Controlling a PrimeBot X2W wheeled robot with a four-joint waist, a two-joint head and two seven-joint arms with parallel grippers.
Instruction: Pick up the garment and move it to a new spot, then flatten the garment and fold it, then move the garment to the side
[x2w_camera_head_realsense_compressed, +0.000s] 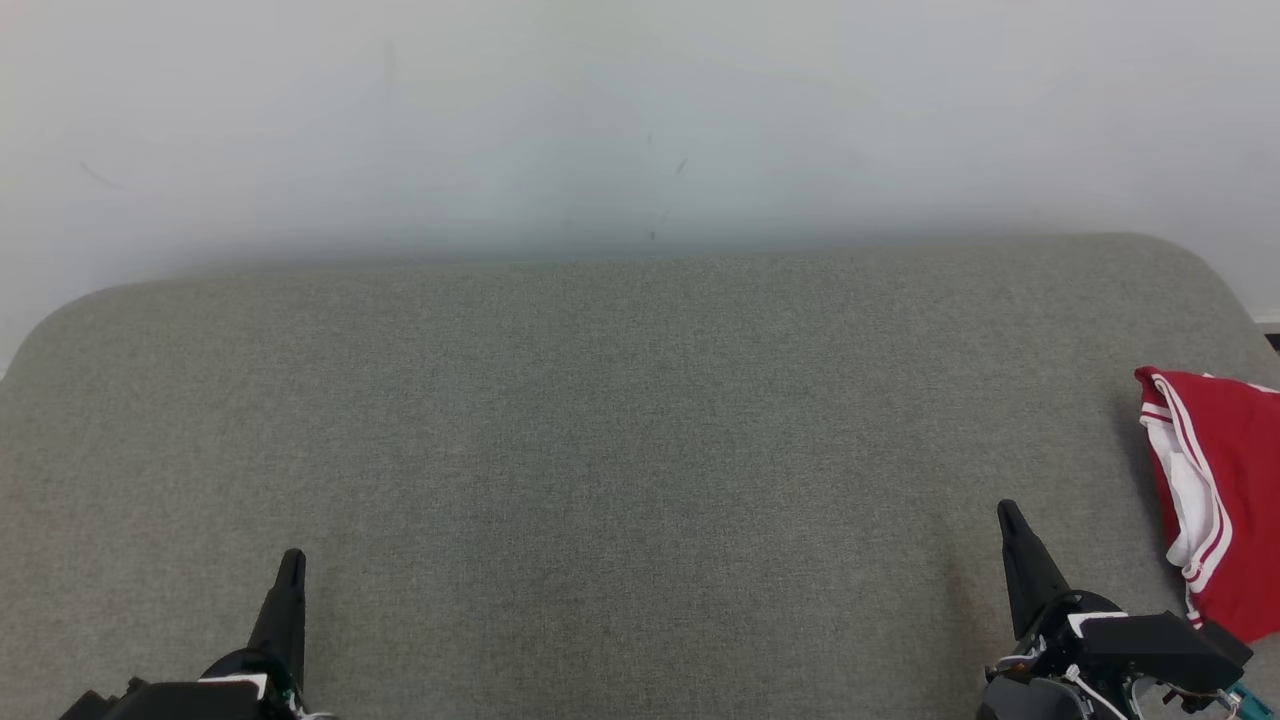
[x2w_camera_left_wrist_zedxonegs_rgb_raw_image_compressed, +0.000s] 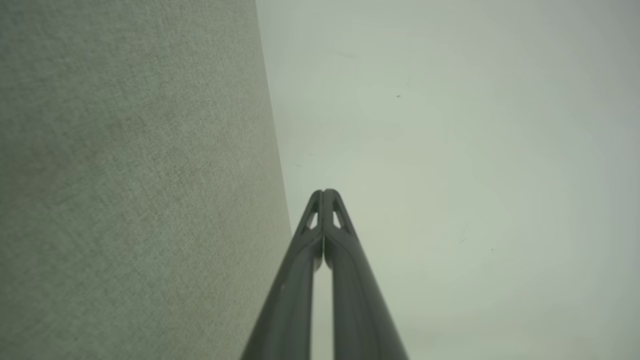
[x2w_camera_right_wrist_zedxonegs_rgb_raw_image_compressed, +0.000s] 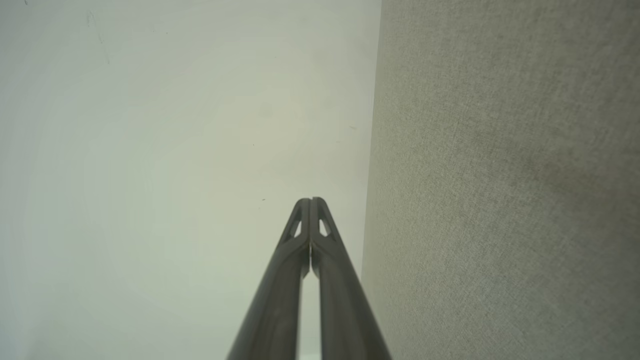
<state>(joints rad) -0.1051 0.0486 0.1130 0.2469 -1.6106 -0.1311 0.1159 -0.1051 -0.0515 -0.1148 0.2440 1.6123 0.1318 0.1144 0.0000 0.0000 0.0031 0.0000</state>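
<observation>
Your left claw (x2w_camera_head_realsense_compressed: 291, 562) hovers at the near left corner of the grey worktop (x2w_camera_head_realsense_compressed: 600, 420), fingers pressed together and holding nothing. Across at the near right corner, your right claw (x2w_camera_head_realsense_compressed: 1008, 515) is the same: pinched tight, empty. In each wrist view the fingertips meet.

The red garment (x2w_camera_head_realsense_compressed: 1225, 480) with white stripes lies folded at the right edge of the worktop, to the right of the right claw's tip, near it but apart. What you can see of it runs from the far side toward the near edge, roughly alongside that claw. The right arm is plainly the nearer one; the left is well apart.

The garment is cut off at the side of the head view, so you cannot tell its full shape or whether it hangs over the edge. Its near end is hidden behind the right claw's dark body.
</observation>
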